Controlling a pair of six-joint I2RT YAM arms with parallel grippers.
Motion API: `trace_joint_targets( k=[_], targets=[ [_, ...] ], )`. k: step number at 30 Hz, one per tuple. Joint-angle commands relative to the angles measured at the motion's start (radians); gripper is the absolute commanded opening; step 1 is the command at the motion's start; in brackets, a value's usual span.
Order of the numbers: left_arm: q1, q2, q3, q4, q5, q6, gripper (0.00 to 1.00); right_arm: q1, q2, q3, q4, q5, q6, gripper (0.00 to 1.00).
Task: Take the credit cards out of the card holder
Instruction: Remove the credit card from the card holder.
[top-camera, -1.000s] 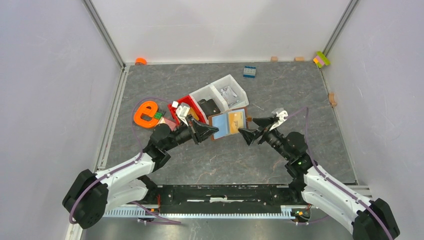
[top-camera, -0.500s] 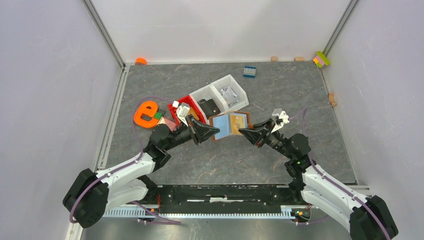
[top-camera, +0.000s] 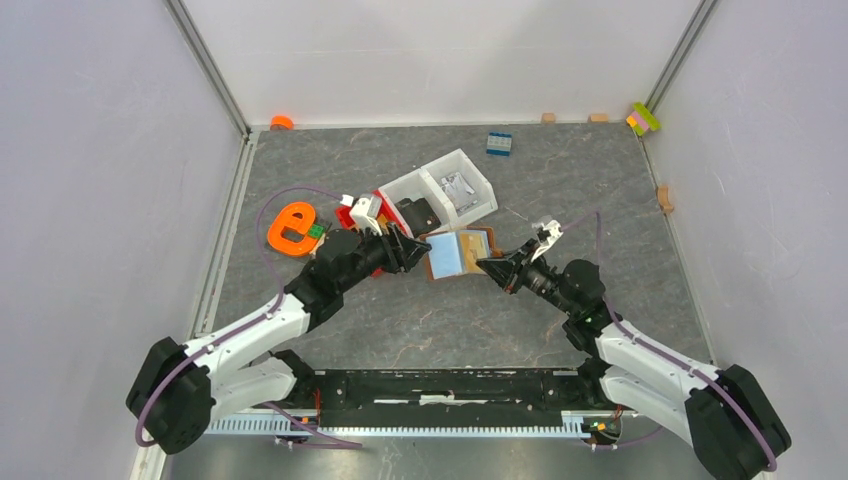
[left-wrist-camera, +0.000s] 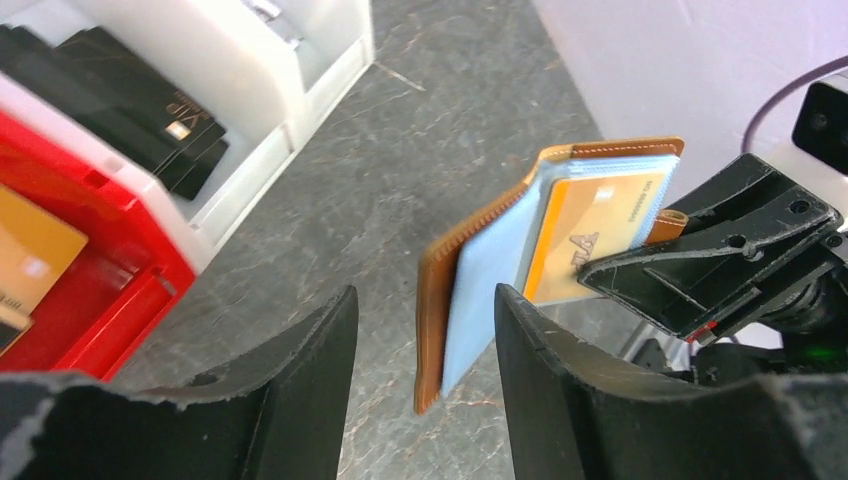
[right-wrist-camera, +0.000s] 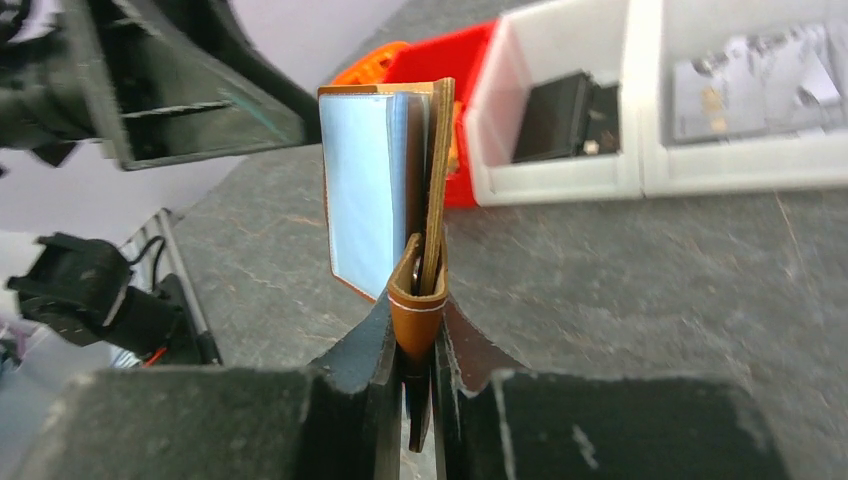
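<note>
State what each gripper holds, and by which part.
The right gripper pinches the card holder by its strap edge. The left gripper is open, holding nothing.

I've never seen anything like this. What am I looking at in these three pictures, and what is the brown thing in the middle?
These are two robot arms bolted at the near edge of a table, each ending in a two-finger gripper. The wide picture comes from a fixed camera overhead. The other two come from small cameras on the wrists, so each shows its own black fingers. The right gripper is pinching the strap of an open brown card holder. Inside it are an orange-tan card and a pale blue card. The left gripper is open, facing the holder. Also on the table are a red bin, white bins and an orange letter-shaped toy.
</note>
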Motion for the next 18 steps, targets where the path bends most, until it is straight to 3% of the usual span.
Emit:
trace_joint_targets(
  k=[1,5,8,13,18],
  targets=[
    [-0.002,-0.013,0.035,-0.092,-0.079,0.047,0.60,-0.003,0.042,0.038,-0.057,0.109,0.014,0.08],
    [-0.016,-0.062,0.030,-0.108,-0.102,0.065,0.62,-0.003,0.089,0.069,-0.096,0.117,0.022,0.09],
    [-0.027,-0.075,0.008,-0.030,-0.010,0.091,0.54,-0.003,0.099,0.071,-0.092,0.120,0.034,0.09],
    [-0.053,0.076,0.062,0.062,0.235,0.101,0.41,-0.003,0.116,0.064,-0.002,0.004,0.069,0.10],
    [-0.055,0.217,0.122,0.021,0.268,0.073,0.42,-0.003,0.190,0.073,0.017,-0.041,0.115,0.12]
  ],
)
